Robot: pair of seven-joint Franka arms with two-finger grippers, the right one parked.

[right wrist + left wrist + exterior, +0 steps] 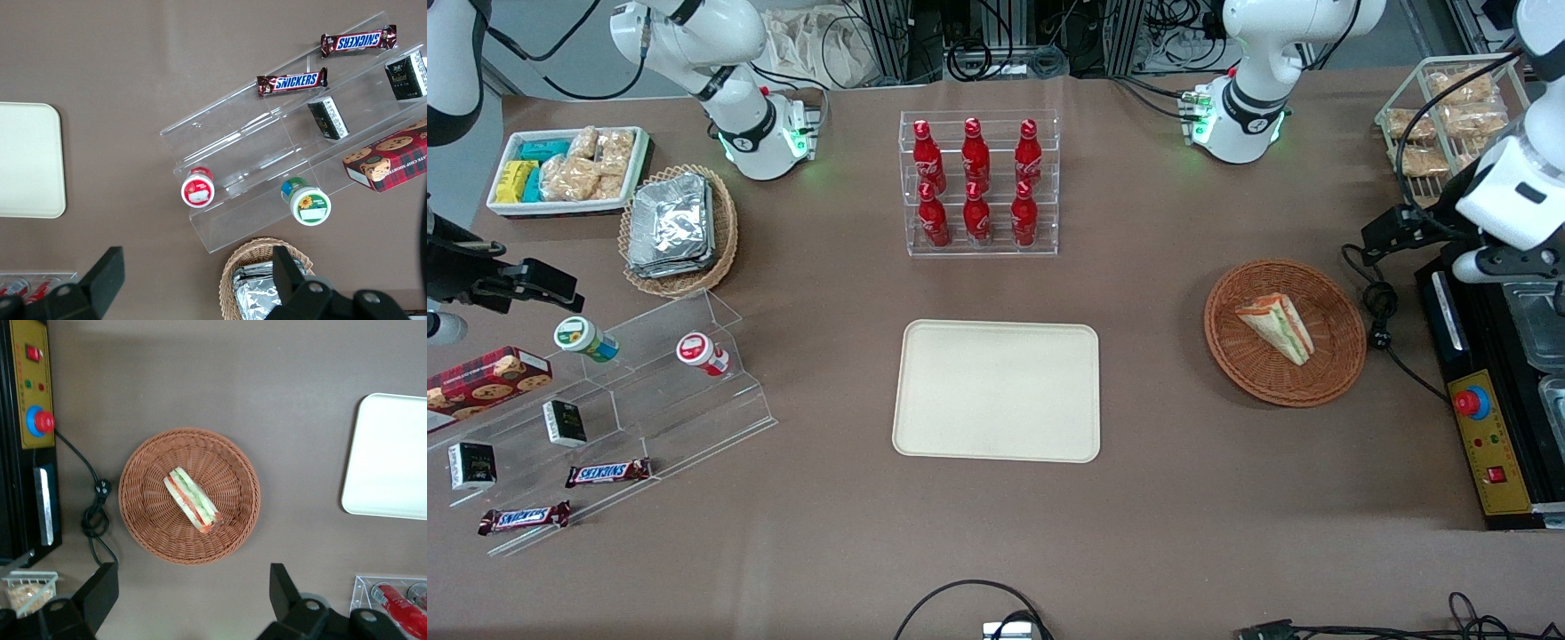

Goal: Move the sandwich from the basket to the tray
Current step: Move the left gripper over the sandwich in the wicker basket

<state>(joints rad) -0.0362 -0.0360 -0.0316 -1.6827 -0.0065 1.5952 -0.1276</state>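
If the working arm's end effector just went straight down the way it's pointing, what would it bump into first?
Probably the basket, near its rim, or the bare table beside it. The open end effector hangs high above; exact depth is unclear. The sandwich lies mid-basket.

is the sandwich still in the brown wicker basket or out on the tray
In. The triangular white-bread sandwich lies in the reddish-brown wicker basket; the open gripper hangs above.

Six red bottles (pixel 976 182) in acrylic rack (pixel 979 242).
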